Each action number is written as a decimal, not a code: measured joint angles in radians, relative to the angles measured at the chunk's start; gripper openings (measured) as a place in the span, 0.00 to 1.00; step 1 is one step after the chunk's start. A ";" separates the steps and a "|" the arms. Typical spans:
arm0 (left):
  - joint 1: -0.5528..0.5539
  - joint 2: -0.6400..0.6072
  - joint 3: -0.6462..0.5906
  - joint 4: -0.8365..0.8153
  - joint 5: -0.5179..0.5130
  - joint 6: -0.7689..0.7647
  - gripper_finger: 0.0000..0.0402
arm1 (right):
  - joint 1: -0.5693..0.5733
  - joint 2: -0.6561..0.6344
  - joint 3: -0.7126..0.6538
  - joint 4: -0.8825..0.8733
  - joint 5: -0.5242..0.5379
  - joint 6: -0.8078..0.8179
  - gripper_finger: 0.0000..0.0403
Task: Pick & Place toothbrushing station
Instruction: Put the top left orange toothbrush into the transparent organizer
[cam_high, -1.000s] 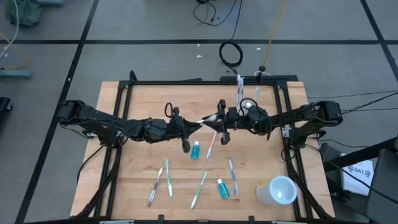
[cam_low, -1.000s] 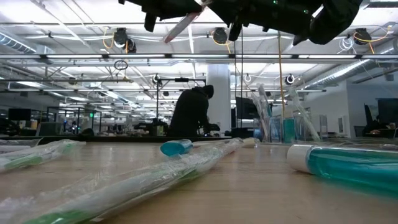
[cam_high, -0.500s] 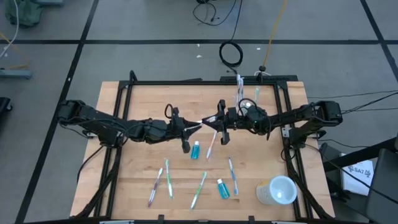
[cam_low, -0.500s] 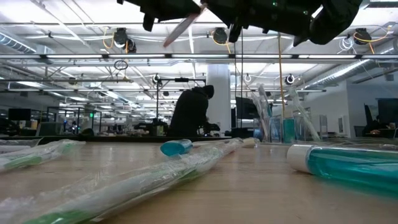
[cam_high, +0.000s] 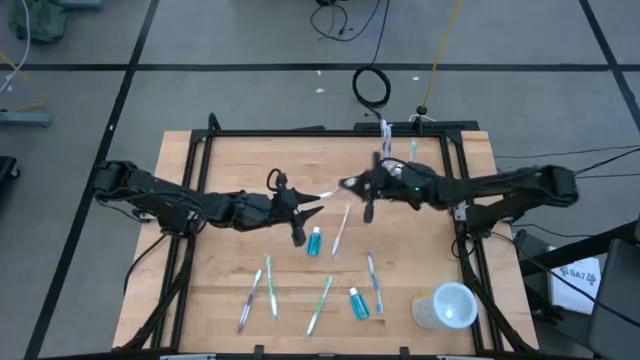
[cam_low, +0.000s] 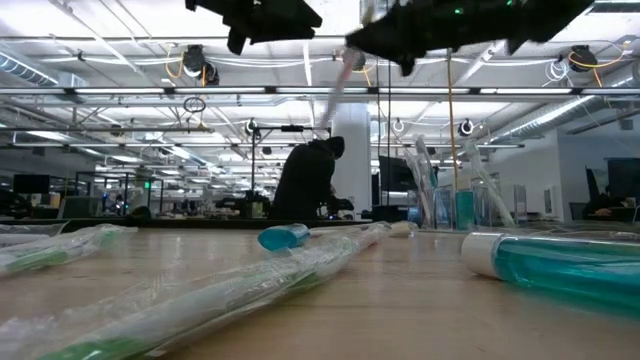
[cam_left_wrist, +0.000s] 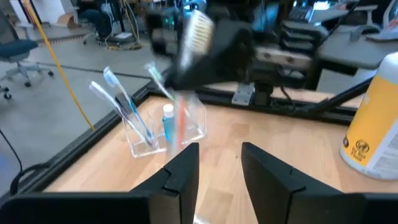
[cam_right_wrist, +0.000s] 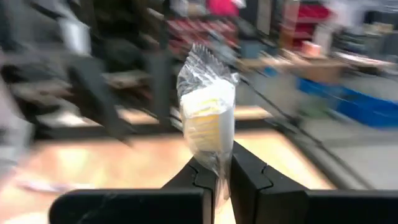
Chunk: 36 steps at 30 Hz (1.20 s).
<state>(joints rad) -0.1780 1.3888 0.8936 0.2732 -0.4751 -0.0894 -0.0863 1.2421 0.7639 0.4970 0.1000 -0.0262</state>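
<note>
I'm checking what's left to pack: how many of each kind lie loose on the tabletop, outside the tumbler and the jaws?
Toothbrushes: 5
Blue tubes: 2
Whitish cup: 1
Total: 8

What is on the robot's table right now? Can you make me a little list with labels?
Right fingers: shut on a wrapped toothbrush, held up above the table middle
Left fingers: open, holding nothing, just left of the table middle
Clear tumbler: at the table's far edge, with toothbrushes and a small blue tube standing in it
Loose toothbrushes: several lying flat on the near half of the table
Loose blue tubes: two, lying among them
Whitish cup: near right corner
</note>
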 joint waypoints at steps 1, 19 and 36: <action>0.000 0.000 0.000 -0.014 0.000 -0.005 0.32 | 0.007 -0.041 0.000 -0.088 0.069 -0.009 0.03; 0.037 0.000 0.000 -0.090 -0.002 -0.069 0.32 | 0.128 -0.421 -0.169 -0.315 0.881 0.075 0.04; 0.066 0.000 0.000 -0.167 -0.004 -0.099 0.32 | 0.346 -0.471 -0.175 -0.367 1.351 0.095 0.04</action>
<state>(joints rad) -0.1116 1.3888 0.8936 0.1059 -0.4789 -0.1883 0.2593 0.7708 0.5888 0.1299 1.4512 0.0691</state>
